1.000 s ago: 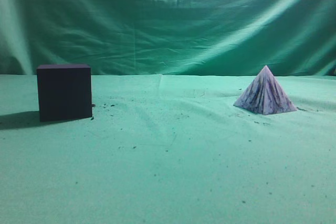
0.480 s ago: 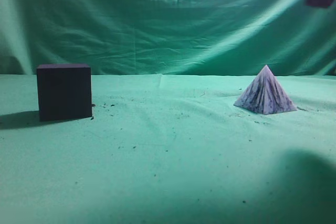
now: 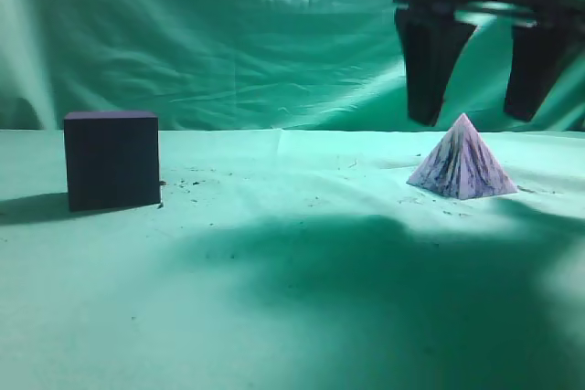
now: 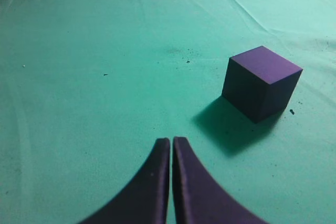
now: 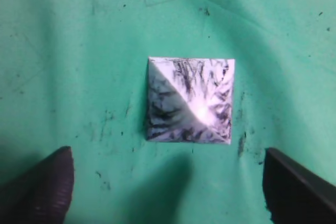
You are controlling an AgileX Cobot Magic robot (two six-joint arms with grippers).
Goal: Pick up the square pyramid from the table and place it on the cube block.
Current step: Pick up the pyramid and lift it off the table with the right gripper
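We hover our right gripper (image 3: 475,121), fingers spread wide, above the square pyramid (image 3: 462,171) to straddle it; left gripper (image 4: 171,145) stays clenched.

Cube block (image 3: 112,160) on tabletop (image 3: 292,280) at left, square pyramid (image 3: 462,160) well apart at right; right end effector (image 3: 473,121) just above pyramid.

Right gripper (image 3: 475,121) hangs pointing straight down, jaws spread wide; left gripper (image 4: 171,145) has jaws pressed together.
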